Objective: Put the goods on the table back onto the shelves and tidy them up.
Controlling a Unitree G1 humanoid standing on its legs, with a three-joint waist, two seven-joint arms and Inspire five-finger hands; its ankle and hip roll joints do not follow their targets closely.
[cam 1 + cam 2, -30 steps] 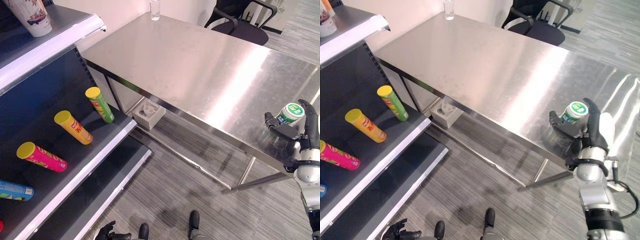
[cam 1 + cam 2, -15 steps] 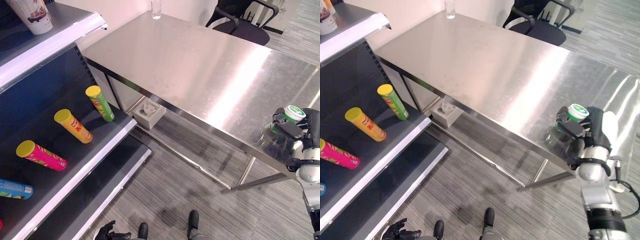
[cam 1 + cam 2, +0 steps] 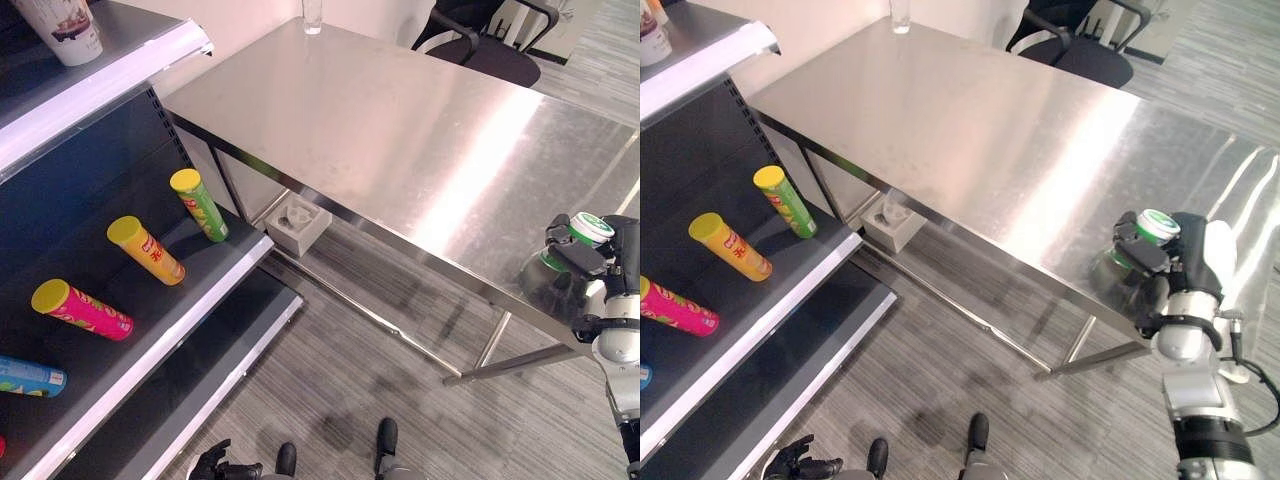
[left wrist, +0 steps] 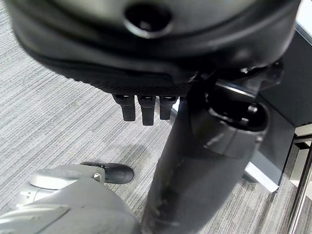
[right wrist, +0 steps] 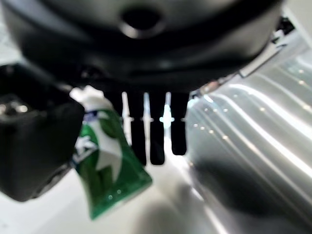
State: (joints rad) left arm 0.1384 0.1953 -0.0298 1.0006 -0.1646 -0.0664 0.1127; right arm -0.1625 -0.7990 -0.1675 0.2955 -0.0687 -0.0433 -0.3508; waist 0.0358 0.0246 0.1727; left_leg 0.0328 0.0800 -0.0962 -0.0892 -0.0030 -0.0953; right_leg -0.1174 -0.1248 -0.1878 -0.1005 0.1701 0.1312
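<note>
Leftmost, dark shelves [image 3: 150, 330] with white front edges, cut off by the picture's left side. On the top shelf, a white cup [image 3: 58, 30] cropped at the upper edge. On the middle shelf, upright tubes in a row: a blue tube [image 3: 30, 378] half cut off at the left, then a pink tube with yellow lid [image 3: 80, 311], an orange tube with yellow lid [image 3: 146, 251], and a green tube with yellow lid [image 3: 199, 206], each apart from the next. At the very bottom left corner, a red sliver of something too cropped to name.

Low down by the floor, the left robot hand [image 3: 212, 463], dark, fingers straight and relaxed in its own wrist view, holding nothing.

Beyond the shelves, a small grey box [image 3: 298, 224] on the floor beneath the steel bench [image 3: 400, 130]. At the bench's far edge, a clear bottle [image 3: 312, 15], its top out of frame. Behind, a black office chair [image 3: 480, 45], partly cropped.

Far right, near the bench's front edge, the right robot hand [image 3: 1185, 275] closed round a green bottle [image 3: 1145, 240]: thumb on one side, fingers on the other, much of the body hidden behind them. Visible: a round white-and-green cap on top, tilted toward the camera, and in the wrist view a green label with white patches. Whether the bottle's base touches the bench cannot be made out.
</note>
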